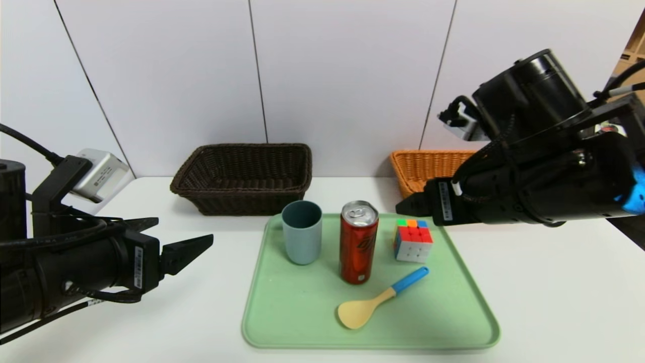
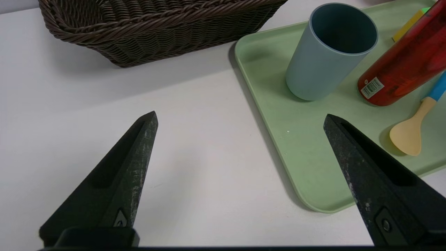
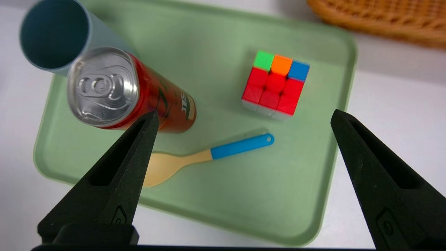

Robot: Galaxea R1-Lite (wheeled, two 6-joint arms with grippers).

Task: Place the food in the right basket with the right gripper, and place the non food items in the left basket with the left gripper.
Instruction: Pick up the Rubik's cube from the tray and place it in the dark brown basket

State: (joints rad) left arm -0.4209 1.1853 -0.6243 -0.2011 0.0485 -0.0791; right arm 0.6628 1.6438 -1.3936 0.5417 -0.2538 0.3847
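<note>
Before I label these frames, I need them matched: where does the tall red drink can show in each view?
Head view: the tall red drink can stands upright mid-tray.
Left wrist view: the can leans in at the picture's edge.
Right wrist view: the can shows from above.
Shared landmark: the blue-grey plastic cup beside it.

On the green tray point(image 1: 453, 307), the red can point(image 1: 359, 249) stands between the blue-grey cup point(image 1: 302, 232) at its 9 o'clock, close by with a narrow gap, and the puzzle cube point(image 1: 413, 240) at its 3 o'clock, with a wider gap. The spoon point(image 1: 375, 300) lies at the can's 5 o'clock. The tray's 6 and 7 o'clock areas lie bare. Bare surface point(image 1: 201, 312) flanks the tray at 9 o'clock.
</note>
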